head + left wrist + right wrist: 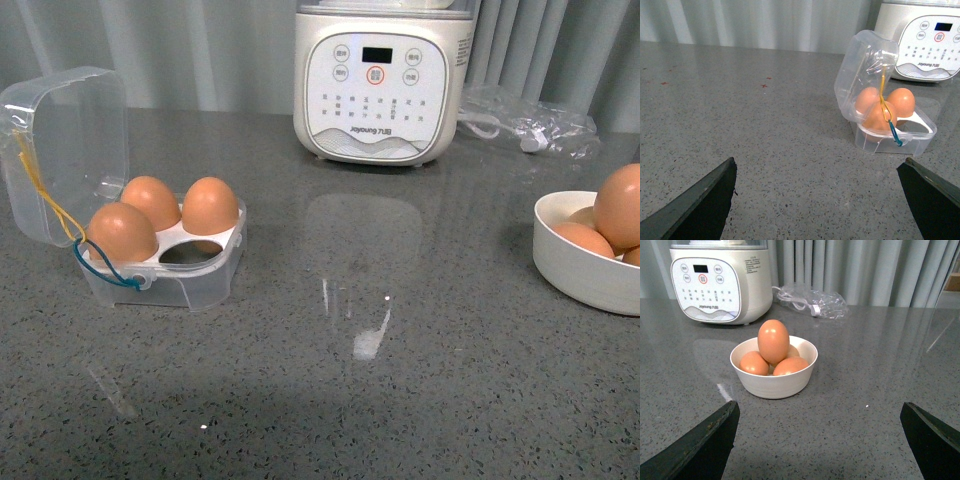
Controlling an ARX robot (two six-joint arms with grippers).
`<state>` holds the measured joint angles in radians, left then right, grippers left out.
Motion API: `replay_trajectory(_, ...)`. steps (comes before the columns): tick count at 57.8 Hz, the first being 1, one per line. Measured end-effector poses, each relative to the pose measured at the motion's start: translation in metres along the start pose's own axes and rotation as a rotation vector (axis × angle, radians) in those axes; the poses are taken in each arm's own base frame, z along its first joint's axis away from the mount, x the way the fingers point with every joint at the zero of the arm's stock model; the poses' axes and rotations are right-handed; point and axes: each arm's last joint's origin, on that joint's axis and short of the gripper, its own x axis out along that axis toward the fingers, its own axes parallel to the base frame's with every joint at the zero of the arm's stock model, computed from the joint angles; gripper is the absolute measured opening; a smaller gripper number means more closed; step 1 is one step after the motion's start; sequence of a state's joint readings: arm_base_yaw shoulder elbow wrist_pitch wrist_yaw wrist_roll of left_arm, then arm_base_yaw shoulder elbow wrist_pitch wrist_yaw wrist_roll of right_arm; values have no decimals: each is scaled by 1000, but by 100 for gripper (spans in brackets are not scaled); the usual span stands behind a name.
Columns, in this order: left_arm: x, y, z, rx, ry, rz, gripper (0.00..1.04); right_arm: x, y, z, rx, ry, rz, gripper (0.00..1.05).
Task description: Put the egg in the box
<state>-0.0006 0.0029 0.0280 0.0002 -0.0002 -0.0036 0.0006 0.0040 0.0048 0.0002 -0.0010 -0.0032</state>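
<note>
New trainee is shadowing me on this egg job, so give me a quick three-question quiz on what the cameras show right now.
1. True or false: the lid of the box is shut.
2. How many cells of the box hold an egg? A) one B) two C) three D) four
3. Fill in: the loose eggs lie in the white ____.

Key
1. False: the lid stands open.
2. C: three cells are filled and one cell is empty.
3. bowl
</note>
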Motion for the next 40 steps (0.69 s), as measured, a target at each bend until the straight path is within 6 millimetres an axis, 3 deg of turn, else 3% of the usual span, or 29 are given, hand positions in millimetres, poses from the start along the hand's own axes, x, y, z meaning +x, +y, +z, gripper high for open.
replay_trajectory(40,0,0,0,0,0,0,98,0,0,0,0,0,0,98)
